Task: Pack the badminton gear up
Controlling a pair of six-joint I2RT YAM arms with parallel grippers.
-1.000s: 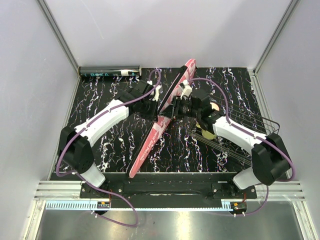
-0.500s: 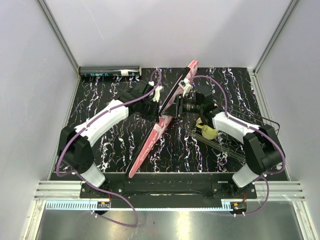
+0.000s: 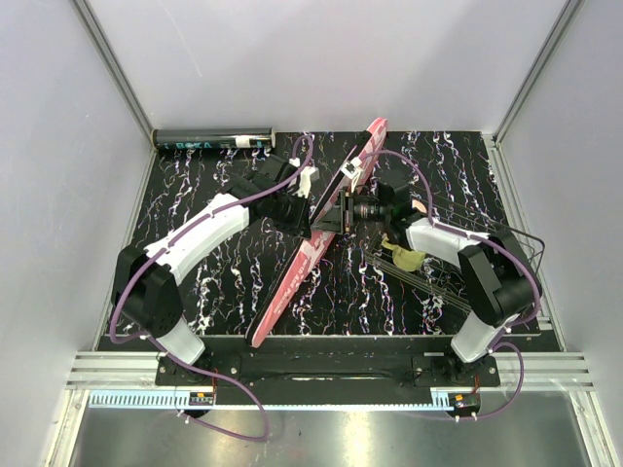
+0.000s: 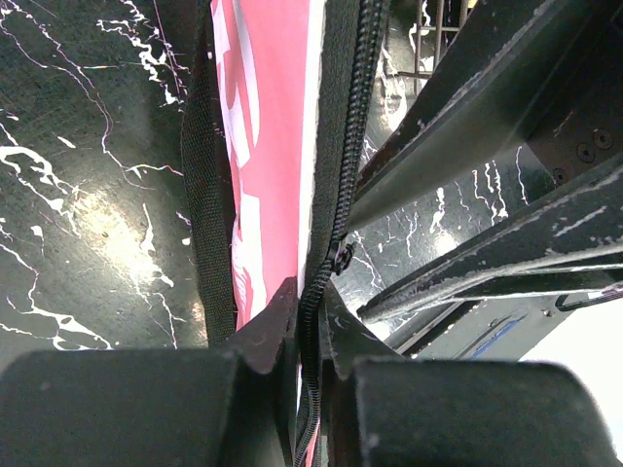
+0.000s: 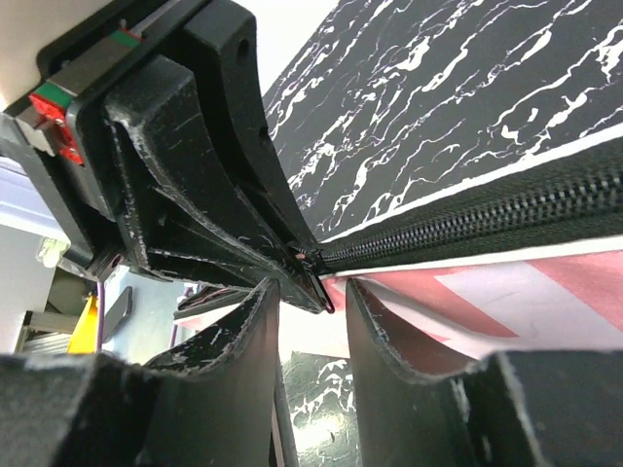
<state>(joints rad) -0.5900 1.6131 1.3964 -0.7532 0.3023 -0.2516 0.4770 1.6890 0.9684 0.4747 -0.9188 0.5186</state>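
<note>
On the table (image 3: 341,292) I see the pink cover (image 3: 292,282) lying slantwise, the black tube (image 3: 209,138) at the back left. At the cover's far half my left gripper (image 4: 310,302) pinches its zipper (image 4: 362,88) edge; my right gripper (image 5: 311,292) is spread around the zipper.

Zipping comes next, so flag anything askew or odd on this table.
The pink racquet cover is not lying flat. It stands on edge, diagonally across the table, with its zipper edge pinched in the left pincer.
</note>
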